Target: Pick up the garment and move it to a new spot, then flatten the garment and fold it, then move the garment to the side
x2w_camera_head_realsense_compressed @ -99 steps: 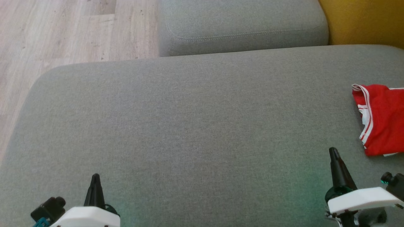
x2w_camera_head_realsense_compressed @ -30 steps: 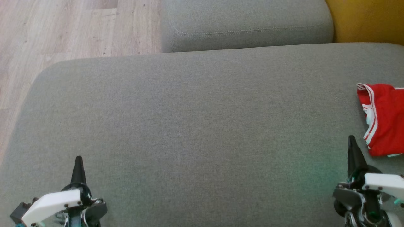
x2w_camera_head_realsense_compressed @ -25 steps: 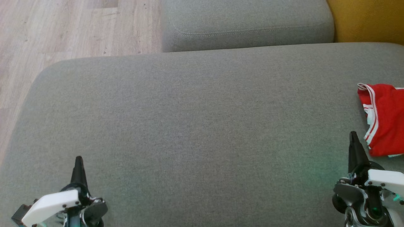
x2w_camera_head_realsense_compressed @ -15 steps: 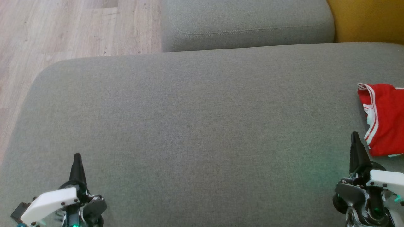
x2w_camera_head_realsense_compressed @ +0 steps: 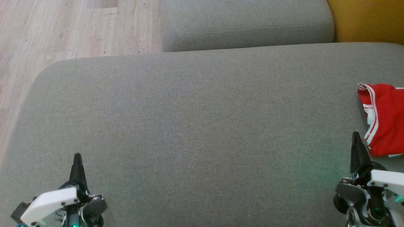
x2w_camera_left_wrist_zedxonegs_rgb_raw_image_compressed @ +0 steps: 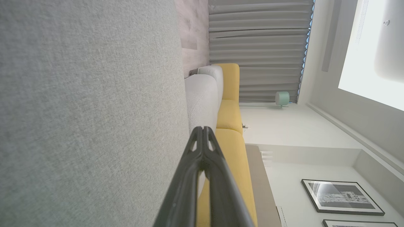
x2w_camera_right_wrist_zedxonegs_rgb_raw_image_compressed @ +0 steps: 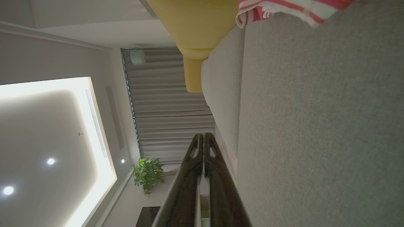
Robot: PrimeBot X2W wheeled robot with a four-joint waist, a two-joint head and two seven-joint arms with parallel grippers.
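Note:
The garment is red with white stripe trim and lies folded at the right edge of the grey sofa seat, partly cut off by the head view's border. Its striped edge also shows at the top of the right wrist view. My right gripper is shut and empty, its tip just left of the garment's near corner, apart from it. At the lower left my left gripper is shut, nothing in it, over bare cushion. Each wrist view shows its fingers pressed together.
A second grey cushion sits beyond the seat's far edge. A yellow sofa part is at the top right. Pale wooden floor lies past the seat's left and far-left edges.
Over the last second almost nothing has moved; the right gripper has crept slightly right. Since the oldest frame both wrists have rolled and the camera has shifted a little.

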